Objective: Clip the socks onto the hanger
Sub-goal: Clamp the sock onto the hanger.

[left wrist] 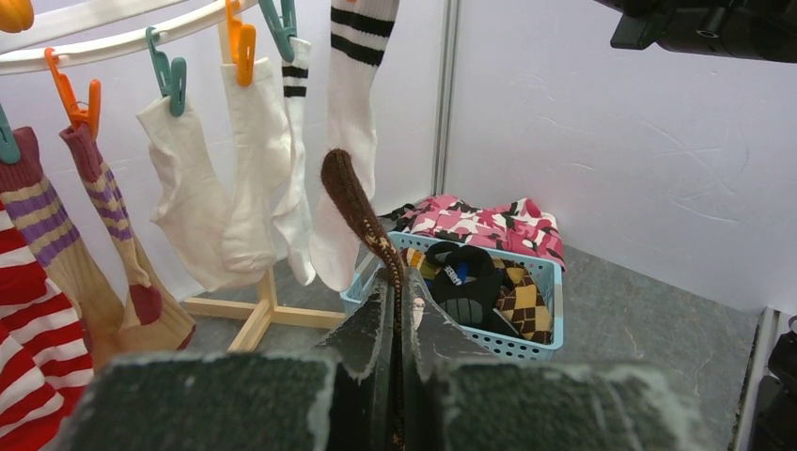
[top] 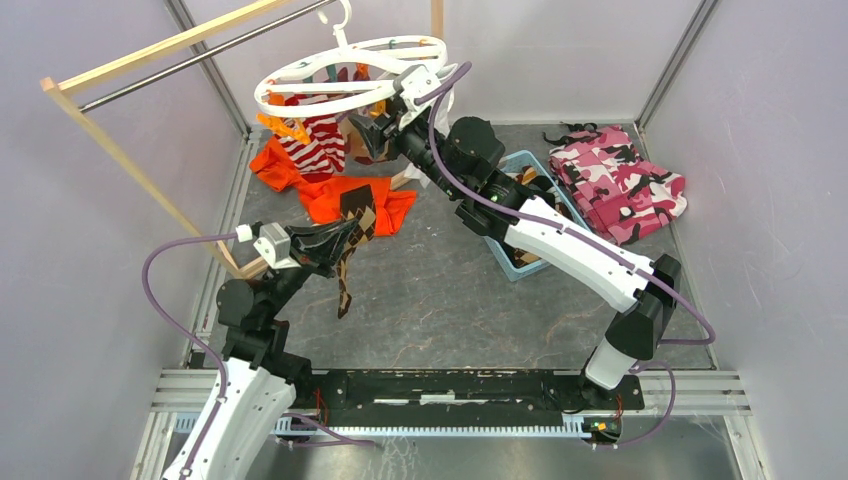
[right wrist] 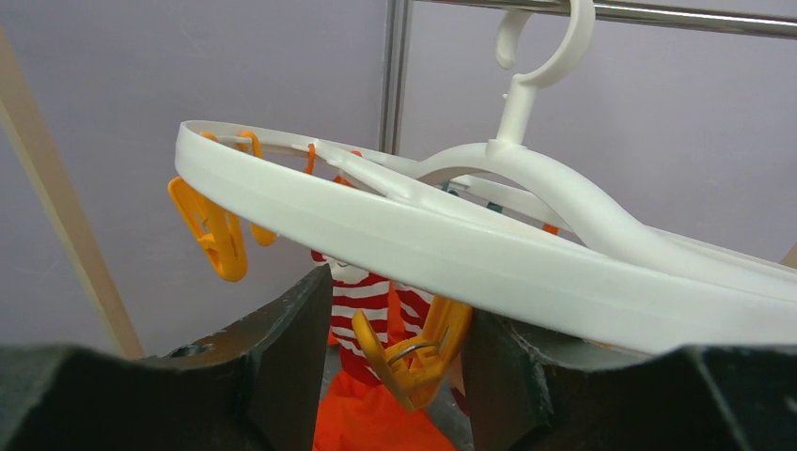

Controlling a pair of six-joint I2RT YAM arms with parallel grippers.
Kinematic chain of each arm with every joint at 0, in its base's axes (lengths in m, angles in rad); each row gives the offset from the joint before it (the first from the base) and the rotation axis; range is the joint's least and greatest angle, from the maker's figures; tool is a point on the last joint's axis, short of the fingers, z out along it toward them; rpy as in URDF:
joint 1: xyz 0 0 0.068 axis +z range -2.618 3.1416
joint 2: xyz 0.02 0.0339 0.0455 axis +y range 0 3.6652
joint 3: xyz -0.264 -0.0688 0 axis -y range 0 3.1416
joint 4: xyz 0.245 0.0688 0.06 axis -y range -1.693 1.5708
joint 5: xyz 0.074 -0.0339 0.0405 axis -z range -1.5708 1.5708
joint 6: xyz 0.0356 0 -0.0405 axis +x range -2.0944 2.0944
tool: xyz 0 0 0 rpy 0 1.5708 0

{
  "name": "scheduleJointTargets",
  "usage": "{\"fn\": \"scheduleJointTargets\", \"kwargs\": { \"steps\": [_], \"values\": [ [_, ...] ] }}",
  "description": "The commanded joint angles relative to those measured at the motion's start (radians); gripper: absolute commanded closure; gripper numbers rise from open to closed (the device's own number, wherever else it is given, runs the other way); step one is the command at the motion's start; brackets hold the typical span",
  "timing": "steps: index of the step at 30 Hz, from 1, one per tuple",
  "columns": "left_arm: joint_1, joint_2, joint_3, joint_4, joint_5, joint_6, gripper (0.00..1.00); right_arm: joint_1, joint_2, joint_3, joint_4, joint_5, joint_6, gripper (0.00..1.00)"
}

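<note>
The hanger (top: 300,72) is a white ring hooked on a metal bar, also seen as the hanger (right wrist: 423,244) from below. Several socks (left wrist: 249,141) hang from its teal and orange clips, among them a red-and-white striped sock (top: 318,145). My left gripper (top: 345,235) is shut on a brown argyle sock (top: 345,280), which dangles below it. In the left wrist view the left gripper (left wrist: 402,291) pinches that brown argyle sock (left wrist: 352,202), whose cuff stands up. My right gripper (right wrist: 399,310) is open under the ring, around an orange clip (right wrist: 414,362) that lies against the right finger.
A blue basket (left wrist: 545,282) holds more socks behind the right arm. A pink camouflage cloth (top: 615,180) lies at the back right. An orange garment (top: 350,200) lies on the floor under the hanger. The wooden rack (top: 130,165) stands at the left.
</note>
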Motion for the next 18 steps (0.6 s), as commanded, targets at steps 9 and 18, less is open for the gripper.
{"fn": "scheduleJointTargets", "kwargs": {
  "steps": [9,18],
  "values": [
    [0.000,0.022,0.004,0.077,0.018,-0.046,0.98,-0.018,-0.045,-0.014,0.055,0.027,0.060,0.69],
    [-0.001,0.116,0.032,0.186,0.037,-0.148,0.98,-0.033,-0.054,-0.009,0.031,-0.022,0.095,1.00]
  ]
}}
